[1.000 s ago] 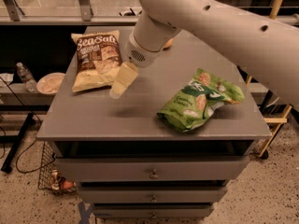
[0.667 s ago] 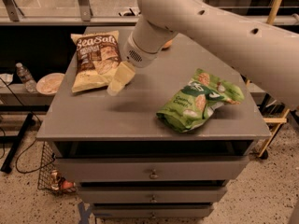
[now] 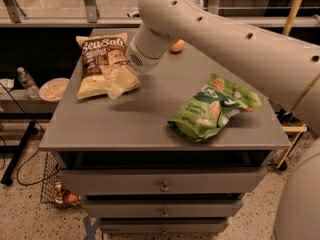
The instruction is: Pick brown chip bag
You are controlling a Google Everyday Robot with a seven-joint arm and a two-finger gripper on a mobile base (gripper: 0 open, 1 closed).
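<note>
The brown chip bag (image 3: 96, 59) lies flat at the back left of the grey cabinet top (image 3: 125, 126), with "Sea Salt" lettering on its dark upper panel and a pale yellow lower part. My gripper (image 3: 119, 83) hangs from the big white arm (image 3: 200, 29) and sits over the bag's lower right corner, at or just above its surface. It hides that corner of the bag.
A bright green snack bag (image 3: 212, 106) lies at the front right of the top. An orange round object (image 3: 177, 45) sits at the back, behind the arm. Left of the cabinet, a lower shelf holds a plate (image 3: 52, 88) and a bottle (image 3: 27, 81). Drawers (image 3: 162, 184) are below.
The gripper has moved left and slightly back, from the bare top beside the brown bag to over the bag's lower right corner. Both bags lie as before.
</note>
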